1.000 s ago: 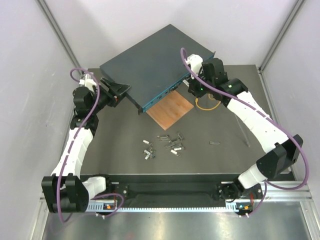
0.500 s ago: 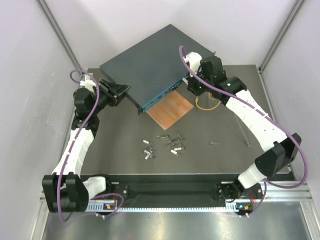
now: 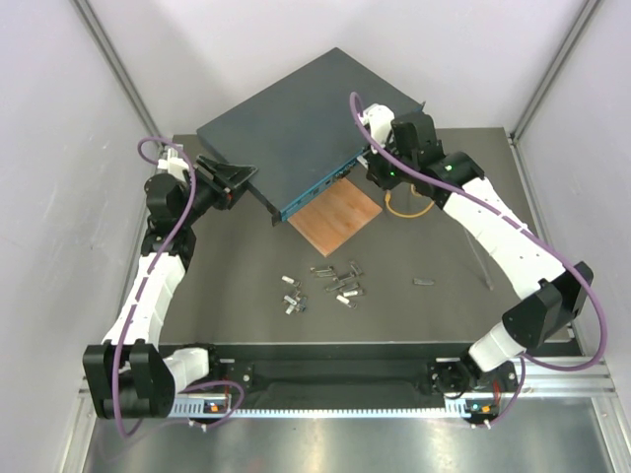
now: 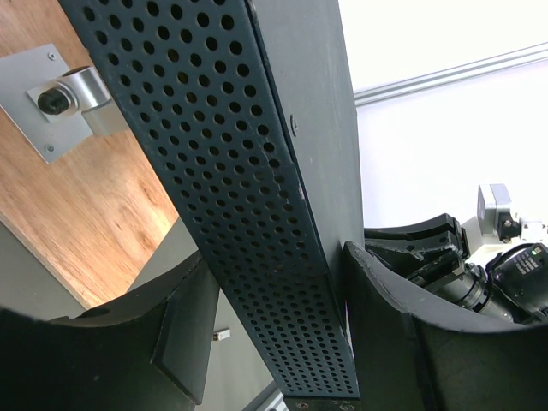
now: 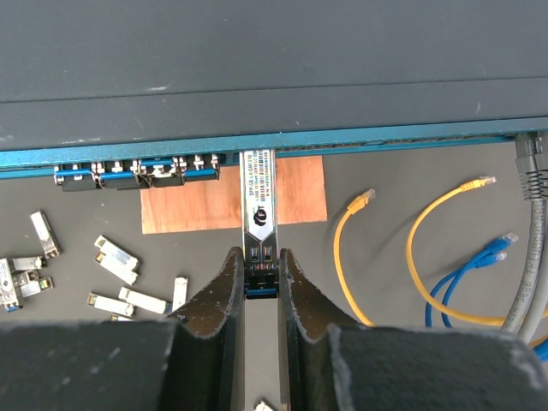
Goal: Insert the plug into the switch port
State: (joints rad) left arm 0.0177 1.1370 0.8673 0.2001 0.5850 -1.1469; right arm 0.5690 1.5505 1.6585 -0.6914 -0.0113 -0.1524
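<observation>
The switch (image 3: 296,123) is a flat dark blue-grey box lying at an angle at the back, with its teal front face (image 3: 320,184) toward the brown board. My left gripper (image 3: 246,182) is closed around its left corner; the left wrist view (image 4: 278,257) shows the perforated side (image 4: 257,214) between the jaws. My right gripper (image 3: 372,169) is shut on the plug (image 5: 259,205), a silver module. In the right wrist view (image 5: 259,257) the plug's front end meets the teal face (image 5: 385,137), just right of a row of filled sockets (image 5: 137,169).
A thin brown board (image 3: 335,217) lies under the switch's front edge. Several loose modules (image 3: 330,283) are scattered mid-table. Yellow (image 5: 351,248), blue (image 5: 471,274) and grey (image 5: 531,240) cables lie to the right. A small dark piece (image 3: 424,282) lies right of the modules.
My right gripper has moved a little left and toward the switch's front face with the plug in it. The left arm and the switch have not moved.
</observation>
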